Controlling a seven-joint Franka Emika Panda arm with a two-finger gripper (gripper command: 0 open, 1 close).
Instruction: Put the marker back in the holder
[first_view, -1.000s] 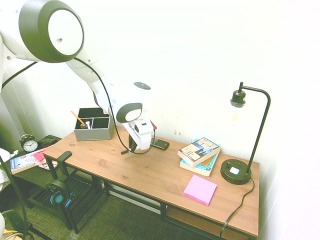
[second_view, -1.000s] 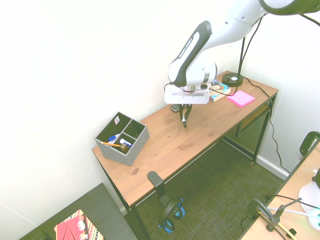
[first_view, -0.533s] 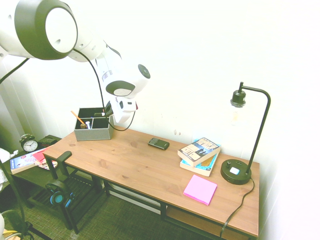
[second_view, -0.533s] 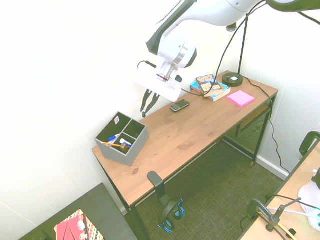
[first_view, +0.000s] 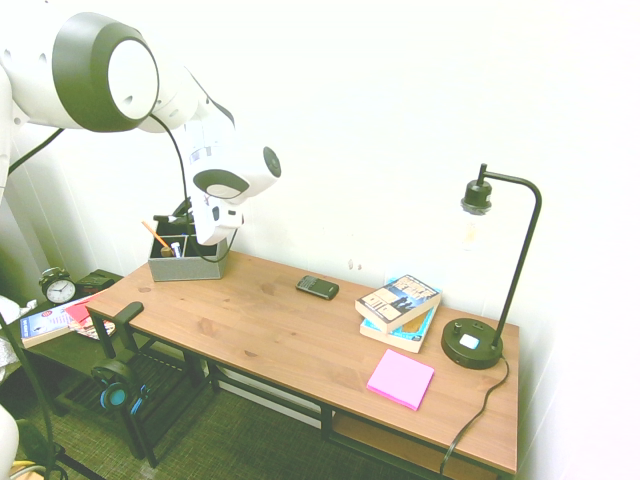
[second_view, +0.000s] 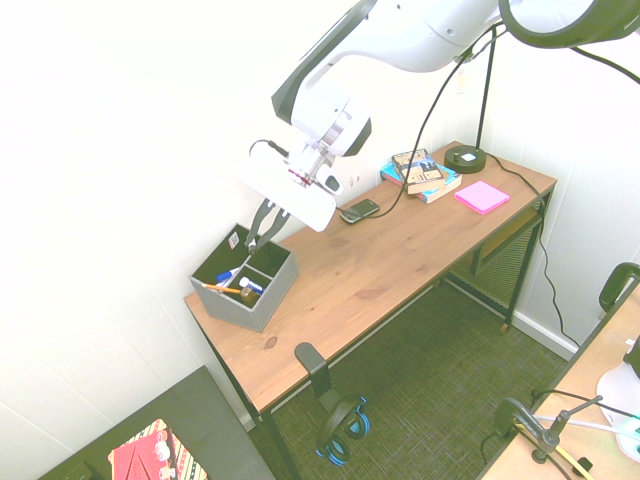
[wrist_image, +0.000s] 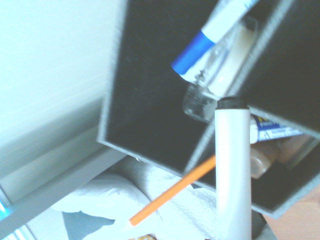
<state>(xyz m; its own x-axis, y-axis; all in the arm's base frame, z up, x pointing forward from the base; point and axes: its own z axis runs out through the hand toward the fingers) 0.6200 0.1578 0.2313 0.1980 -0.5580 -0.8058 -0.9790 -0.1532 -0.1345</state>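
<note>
Lowering toward the grey rectangular organizer box (first_view: 187, 269) is, in judgement, the step in hand; only placement and release would then remain. The box stands at the end of the wooden surface (first_view: 270, 320) opposite the black desk lamp (first_view: 472, 343), near the wall-side corner.

Relation: the slim white marker with a black cap (wrist_image: 233, 170) is at the tool (second_view: 252, 248), above the box, with no compartment wall supporting it. In the first exterior view its long axis lies near level, cap directed away from the wrist and toward the orange pencil (first_view: 156, 237). The compartments open upward, so the axis should be tilted toward vertical, or the marker laid lengthwise over the large compartment, before descent. Whether the cap is below the rim cannot be told.

Tool state: the two dark fingers are closed on the marker barrel; the cap end projects free. No contact between the tool and the box can be confirmed.

Clearance: the large compartment holds a blue-capped white marker (wrist_image: 215, 37); the pencil leans out over the rim. Caution: a level approach may catch the cap on a divider or disturb the pencil. Release should follow only when the barrel is within the compartment walls.
</note>
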